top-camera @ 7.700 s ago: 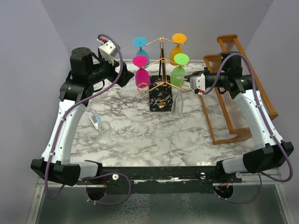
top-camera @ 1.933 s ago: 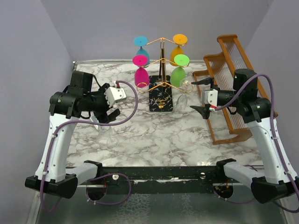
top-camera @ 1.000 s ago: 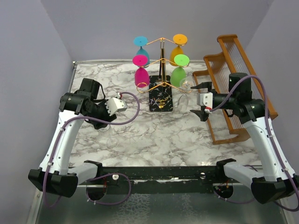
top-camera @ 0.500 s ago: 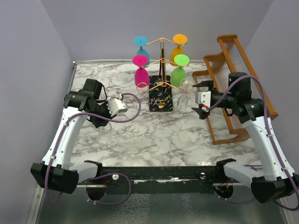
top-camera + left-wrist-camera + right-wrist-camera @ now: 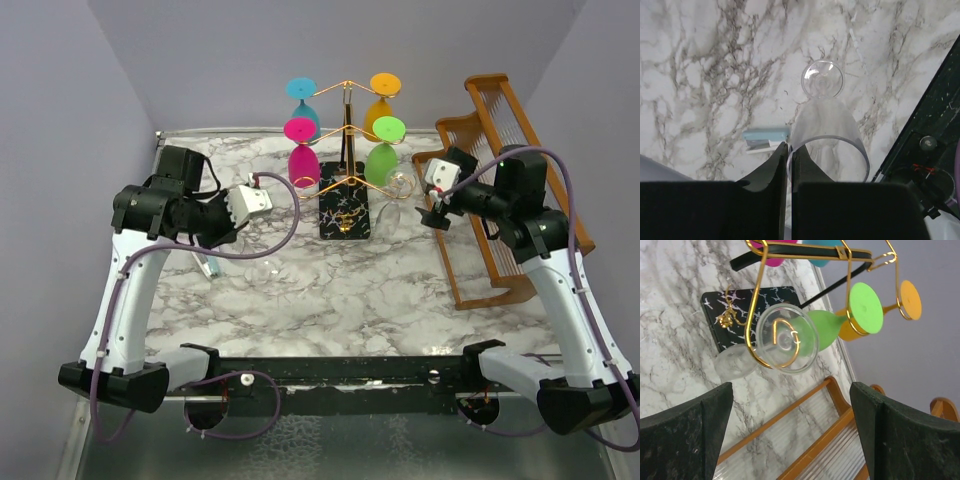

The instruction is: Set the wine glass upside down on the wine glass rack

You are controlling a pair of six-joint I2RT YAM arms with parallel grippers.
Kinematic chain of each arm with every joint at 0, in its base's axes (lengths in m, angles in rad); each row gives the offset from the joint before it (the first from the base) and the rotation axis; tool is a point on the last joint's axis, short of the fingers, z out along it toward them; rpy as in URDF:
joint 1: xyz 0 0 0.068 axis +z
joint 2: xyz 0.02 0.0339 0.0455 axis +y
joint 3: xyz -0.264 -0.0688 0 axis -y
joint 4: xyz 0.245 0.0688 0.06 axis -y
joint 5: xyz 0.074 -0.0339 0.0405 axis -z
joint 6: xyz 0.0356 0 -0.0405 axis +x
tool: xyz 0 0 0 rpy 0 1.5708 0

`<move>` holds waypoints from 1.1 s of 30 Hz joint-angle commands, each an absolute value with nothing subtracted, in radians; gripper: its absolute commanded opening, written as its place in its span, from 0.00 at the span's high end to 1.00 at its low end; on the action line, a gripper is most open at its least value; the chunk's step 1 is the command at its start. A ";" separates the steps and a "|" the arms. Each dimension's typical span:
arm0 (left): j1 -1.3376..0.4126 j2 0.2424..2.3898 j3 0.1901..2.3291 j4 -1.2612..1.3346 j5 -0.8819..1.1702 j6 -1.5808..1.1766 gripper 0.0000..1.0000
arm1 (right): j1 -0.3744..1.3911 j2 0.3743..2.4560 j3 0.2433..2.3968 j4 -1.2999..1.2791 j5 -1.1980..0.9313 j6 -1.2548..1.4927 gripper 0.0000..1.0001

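We find no text, label, brand, number or sign that can be read in any view. The whitish marks on the black base of the wine glass rack [image 5: 345, 213] are a veined pattern, not letters, and the small pale blue item [image 5: 766, 135] on the tabletop [image 5: 330, 290] shows no legible print.

The marble worktop [image 5: 330, 290] bears the wine glass rack [image 5: 345, 212] at the back, a wooden rack [image 5: 492, 255] on the right, and a small pale-blue object [image 5: 207, 264] on the left.
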State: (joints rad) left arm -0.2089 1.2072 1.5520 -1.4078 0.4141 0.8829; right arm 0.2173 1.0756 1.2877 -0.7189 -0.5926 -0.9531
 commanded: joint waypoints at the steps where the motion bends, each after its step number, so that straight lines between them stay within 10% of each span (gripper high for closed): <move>1: -0.208 1.197 1.682 -1.414 0.589 0.876 1.00 | 0.224 1.076 1.332 -0.626 -0.500 -0.812 0.01; 22: -0.208 1.271 1.811 -0.895 0.885 0.338 1.00 | 0.224 1.114 1.370 -0.517 -0.795 -0.496 0.01; 33: -0.208 1.315 1.787 -0.539 0.883 -0.043 1.00 | 0.225 1.251 1.469 -0.504 -0.889 -0.220 0.21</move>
